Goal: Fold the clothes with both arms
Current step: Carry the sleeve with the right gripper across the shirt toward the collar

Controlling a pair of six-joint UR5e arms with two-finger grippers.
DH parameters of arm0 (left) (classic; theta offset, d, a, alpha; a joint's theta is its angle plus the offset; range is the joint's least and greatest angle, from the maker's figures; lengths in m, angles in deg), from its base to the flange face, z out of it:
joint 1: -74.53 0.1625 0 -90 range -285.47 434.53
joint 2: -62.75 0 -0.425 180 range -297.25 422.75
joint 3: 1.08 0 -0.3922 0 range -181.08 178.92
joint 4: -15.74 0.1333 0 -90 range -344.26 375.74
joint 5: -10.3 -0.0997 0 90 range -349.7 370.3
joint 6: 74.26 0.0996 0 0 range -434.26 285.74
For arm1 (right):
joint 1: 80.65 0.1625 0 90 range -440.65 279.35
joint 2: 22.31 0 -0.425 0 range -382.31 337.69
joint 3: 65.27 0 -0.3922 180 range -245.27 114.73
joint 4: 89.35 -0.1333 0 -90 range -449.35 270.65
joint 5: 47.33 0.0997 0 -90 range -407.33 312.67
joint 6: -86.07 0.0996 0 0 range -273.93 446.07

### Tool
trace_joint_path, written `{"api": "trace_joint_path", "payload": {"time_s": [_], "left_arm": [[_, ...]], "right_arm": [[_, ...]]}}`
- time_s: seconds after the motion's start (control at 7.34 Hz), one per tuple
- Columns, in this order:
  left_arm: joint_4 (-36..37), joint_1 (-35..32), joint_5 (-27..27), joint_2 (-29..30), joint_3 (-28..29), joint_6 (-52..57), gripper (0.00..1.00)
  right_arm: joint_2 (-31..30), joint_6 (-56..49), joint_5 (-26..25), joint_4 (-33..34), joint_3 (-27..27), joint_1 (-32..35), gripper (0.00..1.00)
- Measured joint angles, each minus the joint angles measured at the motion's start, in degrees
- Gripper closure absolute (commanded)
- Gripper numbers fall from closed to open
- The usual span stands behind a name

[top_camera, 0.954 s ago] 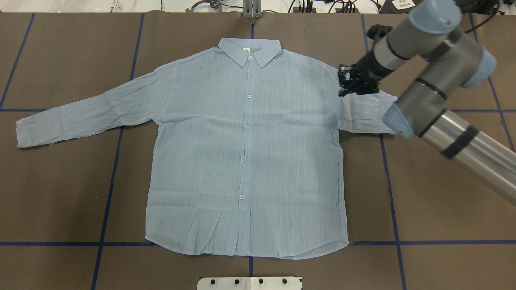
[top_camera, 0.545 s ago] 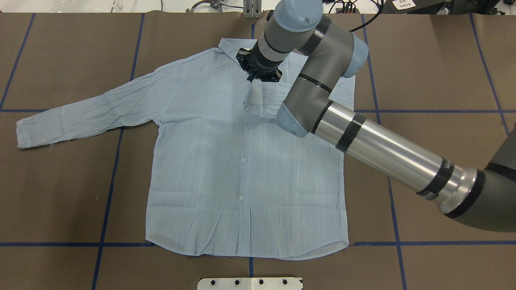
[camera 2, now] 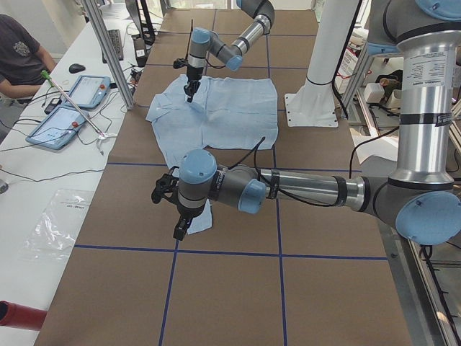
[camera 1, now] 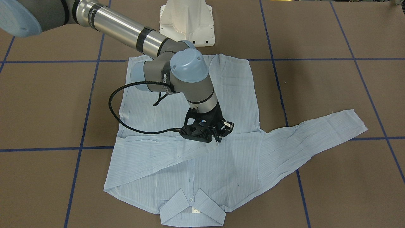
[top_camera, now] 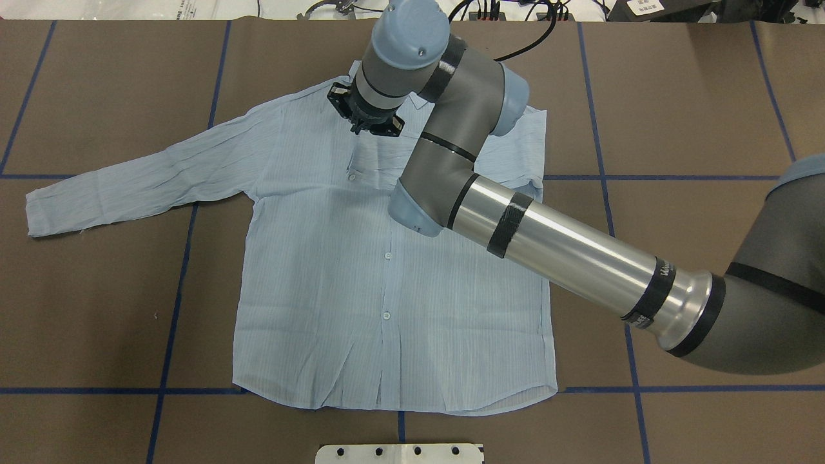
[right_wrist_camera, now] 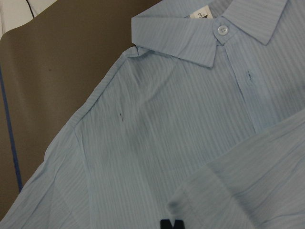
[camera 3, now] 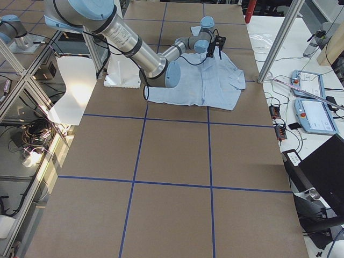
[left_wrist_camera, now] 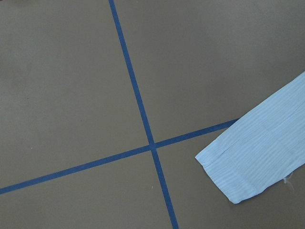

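While the left gripper (camera 2: 178,227), its jaws wide open, hangs by the left cuff (left_wrist_camera: 257,162) far left of the collar (camera 1: 193,212), the shirt (top_camera: 387,290) lies flat. The right gripper (top_camera: 372,125), pinched on the right cuff (right_wrist_camera: 228,191) near the collar, should lower first, then release smoothly.

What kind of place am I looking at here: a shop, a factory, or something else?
Most likely a robotics lab. The right arm reaches over a shirt on a table gridded with blue tape, and control tablets lie on a side bench beside a person.
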Motion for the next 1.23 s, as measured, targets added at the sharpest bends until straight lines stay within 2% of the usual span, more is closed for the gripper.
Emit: {"api": "trace_joint_path", "payload": {"time_s": [0.14,0.27,0.41,0.68,0.82,0.95,1.23], "left_arm": [[0.0,0.0,0.0,0.0,0.2,0.0,0.00],[0.0,0.1,0.0,0.0,0.3,0.1,0.00],[0.0,0.2,-0.1,0.0,0.4,0.1,0.00],[-1.7,0.6,-0.1,0.0,1.6,0.1,0.00],[-5.2,1.1,-0.1,0.1,4.4,0.0,0.00],[-10.8,1.5,-0.1,0.8,9.5,-0.8,0.00],[-21.1,3.8,-0.2,4.0,20.2,-7.5,0.00]], "right_arm": [[0.7,0.4,-0.7,-0.1,-0.4,-0.6,0.34],[1.2,0.9,-1.1,-0.1,-0.7,-1.0,0.13],[1.5,1.3,-1.5,-0.1,-0.9,-1.3,0.03],[2.6,2.2,-2.9,0.0,-1.8,-2.3,0.01],[3.0,3.5,-3.2,0.2,-1.5,-2.5,0.01],[2.6,4.6,-3.2,2.4,0.8,-2.5,0.01],[-0.5,5.1,-2.5,11.8,9.2,-1.4,0.02]]}}
